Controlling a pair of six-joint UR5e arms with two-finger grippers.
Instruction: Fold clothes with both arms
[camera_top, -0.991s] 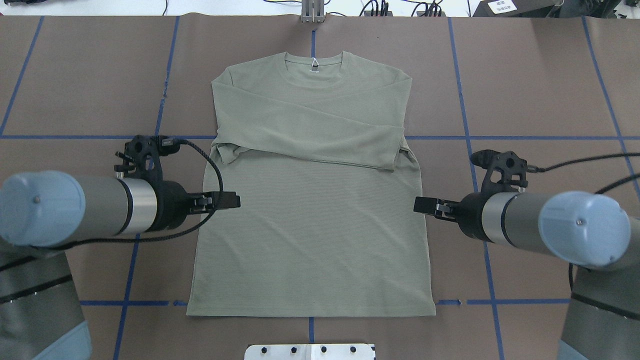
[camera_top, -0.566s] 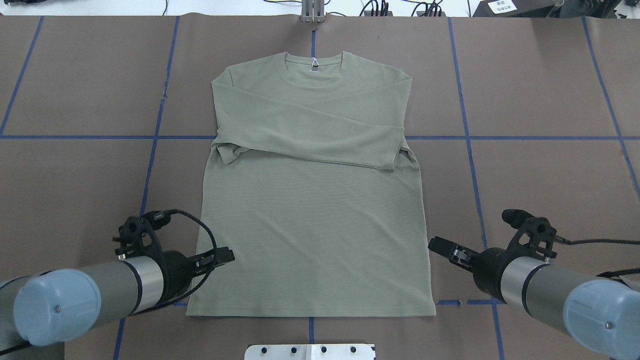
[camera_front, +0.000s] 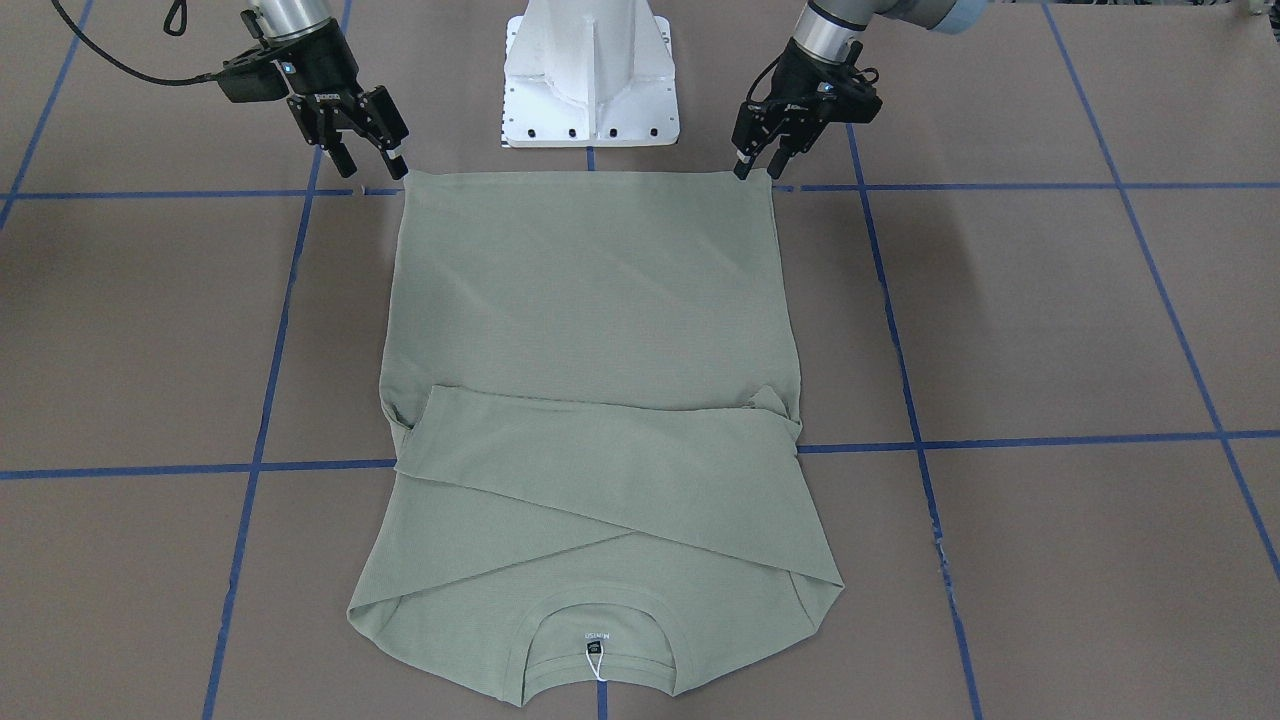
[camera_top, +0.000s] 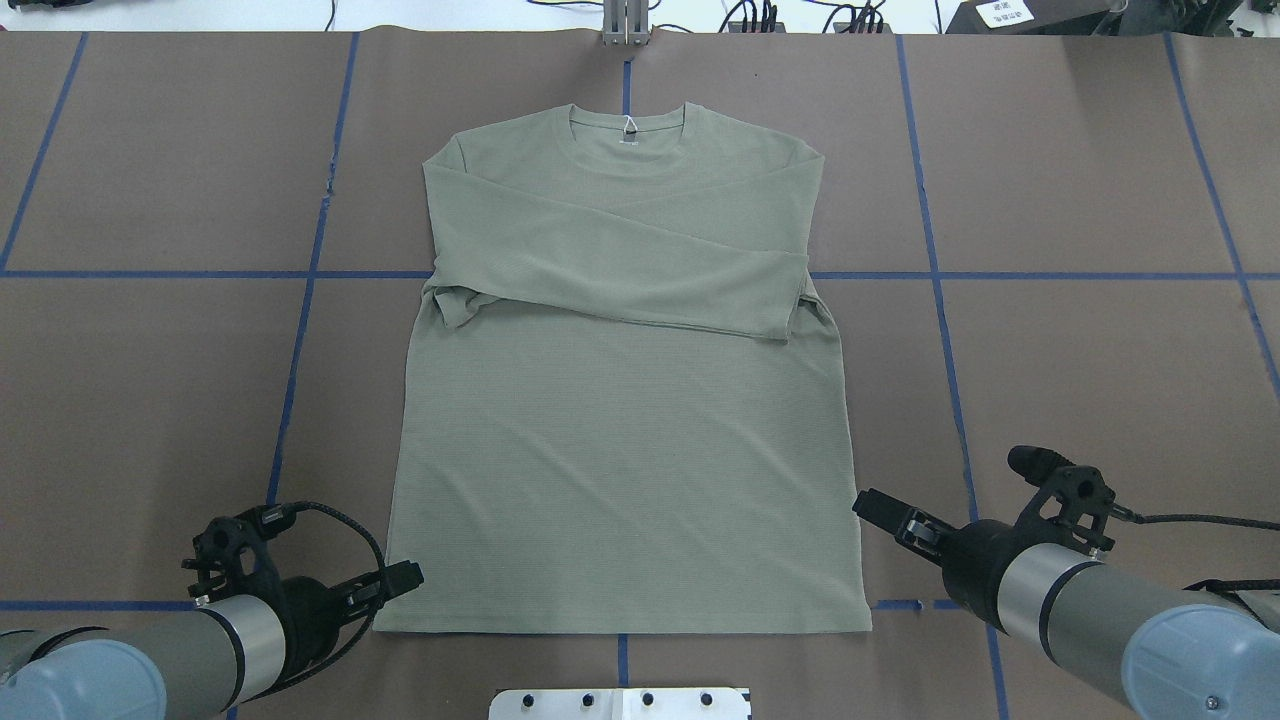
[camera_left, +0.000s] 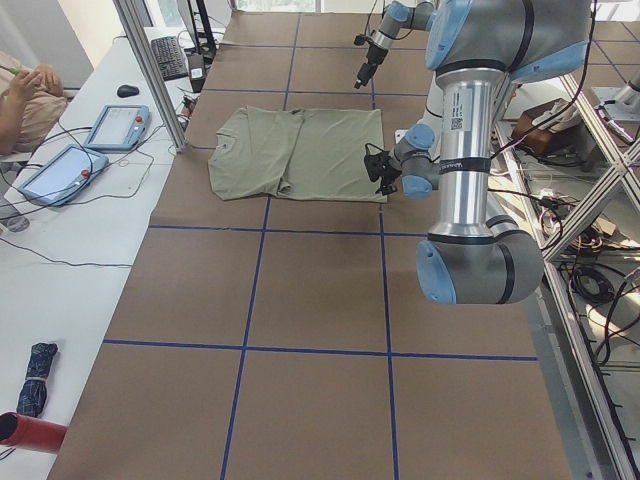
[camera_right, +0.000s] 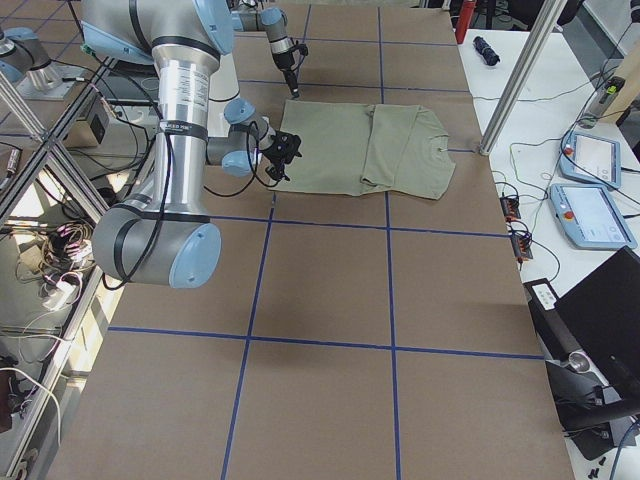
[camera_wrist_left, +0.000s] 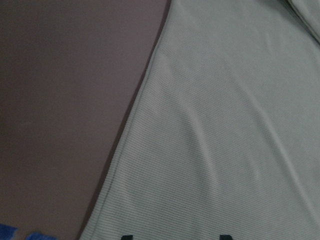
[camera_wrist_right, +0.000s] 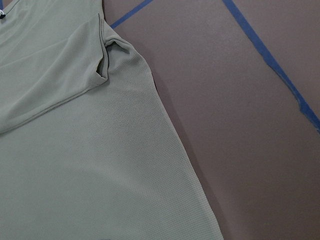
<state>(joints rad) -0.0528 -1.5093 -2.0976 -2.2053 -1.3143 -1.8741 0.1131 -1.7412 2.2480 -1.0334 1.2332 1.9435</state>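
I see the shirt lying flat at the middle of the worktop, with its collar on the far side from the robot, its hem nearest the base, and both sleeves crossed over the chest. My left claw is at the hem's left corner. The right claw is near the hem's right corner, just off the shirt's side edge.

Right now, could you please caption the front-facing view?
Black left claw and right claw, open, at hem corners of pale green knit shirt.

Green shirt flat, sleeves crossed
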